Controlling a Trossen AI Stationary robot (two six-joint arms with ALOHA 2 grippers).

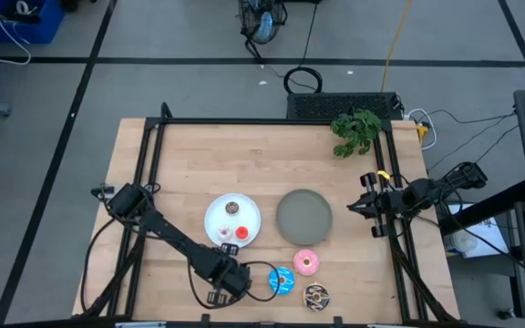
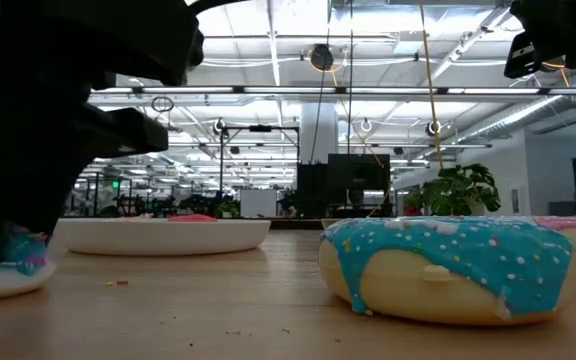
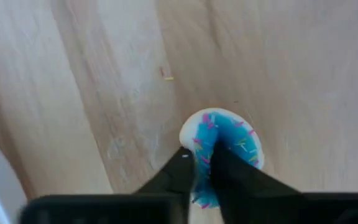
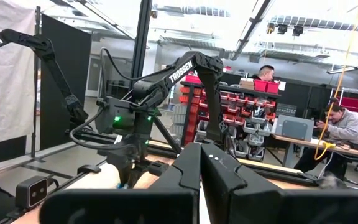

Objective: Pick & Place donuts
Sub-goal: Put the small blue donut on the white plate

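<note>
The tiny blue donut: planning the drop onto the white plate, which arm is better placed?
Left. Its end effector is shut on the tiny blue donut beside the white plate; the right end effector waits at the table's right side.

Beneath me lies a pale, planked wooden table (image 1: 244, 164) bounded by a black metal frame (image 1: 272, 121), standing on a grey floor crossed by dark tape lines (image 1: 80, 91). A leafy green plant (image 1: 355, 130) sits at the table's far edge, and a blue bin (image 1: 21, 20) stands on the floor off to the far left. Around me I see a high ceiling of white beams and strip lights (image 2: 298, 20), red shelving racks (image 4: 241, 102), a black partition panel (image 4: 64, 81), and seated people at a bench (image 4: 347, 124)
</note>
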